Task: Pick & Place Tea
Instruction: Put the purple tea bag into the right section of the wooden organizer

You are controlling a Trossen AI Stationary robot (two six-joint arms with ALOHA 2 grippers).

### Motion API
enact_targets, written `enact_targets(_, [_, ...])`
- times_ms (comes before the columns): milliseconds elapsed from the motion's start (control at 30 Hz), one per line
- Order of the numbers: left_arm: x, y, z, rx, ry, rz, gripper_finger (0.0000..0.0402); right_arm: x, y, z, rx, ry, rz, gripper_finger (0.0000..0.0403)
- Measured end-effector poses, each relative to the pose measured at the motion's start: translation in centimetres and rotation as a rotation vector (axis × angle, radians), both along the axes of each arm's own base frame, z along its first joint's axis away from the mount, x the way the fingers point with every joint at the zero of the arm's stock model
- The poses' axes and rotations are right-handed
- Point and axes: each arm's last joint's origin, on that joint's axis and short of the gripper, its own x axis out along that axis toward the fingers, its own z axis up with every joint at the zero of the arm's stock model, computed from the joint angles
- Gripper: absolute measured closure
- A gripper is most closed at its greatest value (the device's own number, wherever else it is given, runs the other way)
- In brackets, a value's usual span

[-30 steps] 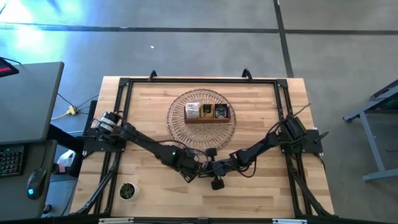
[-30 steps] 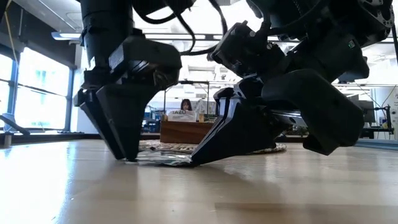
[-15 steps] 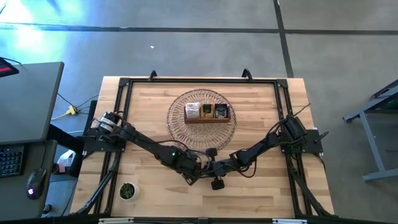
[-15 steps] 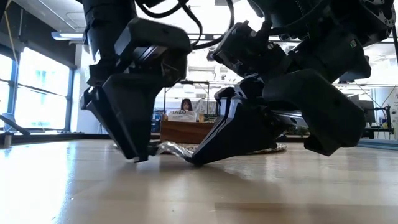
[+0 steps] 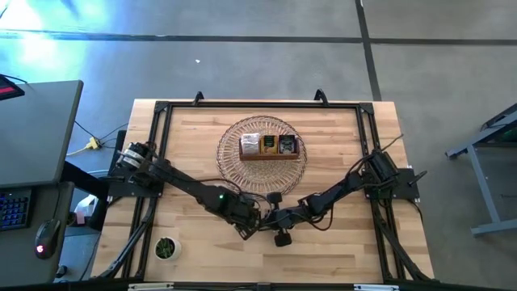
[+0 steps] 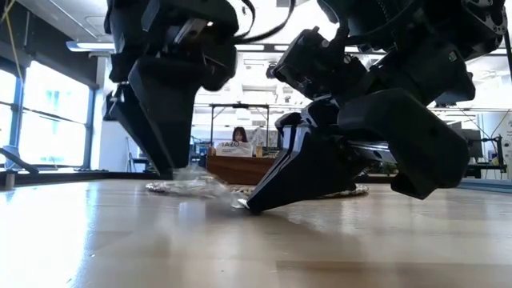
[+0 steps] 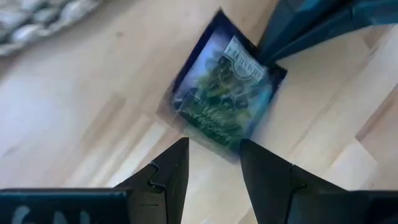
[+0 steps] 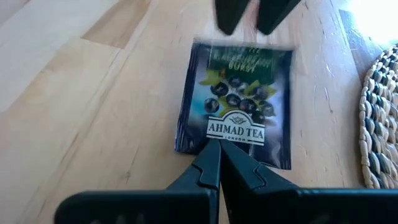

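small dark green potted plant point(image 5: 166, 248) sits at the near left corner of the light wooden slatted table point(image 5: 194, 137), well apart from the work. left gripper point(image 5: 249, 229) is over the near middle of the table, just above the board in the low view, its two dark fingers point(image 7: 166, 176) parted with a clear gap and nothing between them — in its wrist view the sachet lies just past the tips, not clamped. the dark purple-black square paper tea sachet point(image 8: 236, 118) with a berry picture and white lettering slants up off the wood between the two grippers, near the front edge of the round woven wicker basket point(image 5: 234, 174). right gripper point(image 5: 266, 217) is just beside the left one, tips down at the board; its fingers point(image 8: 211, 168) are pressed together with no gap and rest on the near edge of the sachet — whether they pinch it or only press on it i cannot tell. in the basket stands the brown wooden three-compartment box point(image 5: 270, 146) with more sachets inside. far behind, in the low view, a person point(image 6: 238, 135) is seated in the room.
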Motion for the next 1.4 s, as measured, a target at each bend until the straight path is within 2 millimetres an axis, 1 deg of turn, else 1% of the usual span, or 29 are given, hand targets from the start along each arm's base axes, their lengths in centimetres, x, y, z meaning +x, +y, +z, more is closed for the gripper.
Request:
enact_targets(100, [-0.1, 0.1, 0.8, 0.011, -0.033, 0.009, 0.0260, 0.0, 0.0, 0.0, 0.001, 0.000, 0.001, 0.0402])
enact_targets(167, [-0.1, 0.1, 1.0, 0.011, -0.045, 0.011, 0.0260, 0.0, 0.0, 0.0, 0.001, 0.000, 0.001, 0.0402])
enact_targets(300, [-0.2, 0.1, 0.9, -0.008, -0.030, 0.020, 0.0260, 0.0, 0.0, 0.0, 0.001, 0.000, 0.002, 0.0402])
enact_targets(400, [0.0, -0.1, 0.0, -0.022, -0.002, 0.030, 0.0260, 0.0, 0.0, 0.0, 0.001, 0.000, 0.002, 0.0402])
enact_targets(467, [-0.2, 0.0, -0.3, -0.011, 0.028, 0.040, 0.0260, 0.0, 0.0, 0.0, 0.001, 0.000, 0.002, 0.0401])
enact_targets(567, [0.0, 0.0, 0.1, -0.020, 0.001, 0.041, 0.0260, 0.0, 0.0, 0.0, 0.001, 0.000, 0.002, 0.0402])
enact_targets(900, [0.0, 0.1, 0.0, 0.015, -0.003, 0.028, 0.0260, 0.0, 0.1, 0.0, 0.001, 0.001, 0.004, 0.0402])
enact_targets(1100, [-0.7, -0.1, -0.2, 0.027, 0.055, 0.008, 0.0260, 0.0, 0.1, 0.0, 0.002, 0.002, 0.003, 0.0401])
enact_targets(1133, [-0.9, -0.1, 0.0, 0.032, 0.061, -0.002, 0.0260, 0.0, 0.1, 0.0, 0.002, 0.002, 0.003, 0.0402])
enact_targets(1200, [-2.0, -0.2, 1.1, 0.057, 0.073, -0.030, 0.0260, 0.0, 0.1, 0.0, 0.002, 0.002, 0.003, 0.0402])
enact_targets(1267, [-2.3, -0.6, 2.3, 0.068, 0.035, -0.046, 0.0260, -0.1, 0.2, 0.0, 0.001, 0.002, 0.005, 0.0401])
enact_targets(1400, [-3.4, -1.1, 2.7, 0.132, 0.042, -0.078, 0.0260, -0.1, 0.2, 0.0, 0.001, 0.002, 0.004, 0.0402])
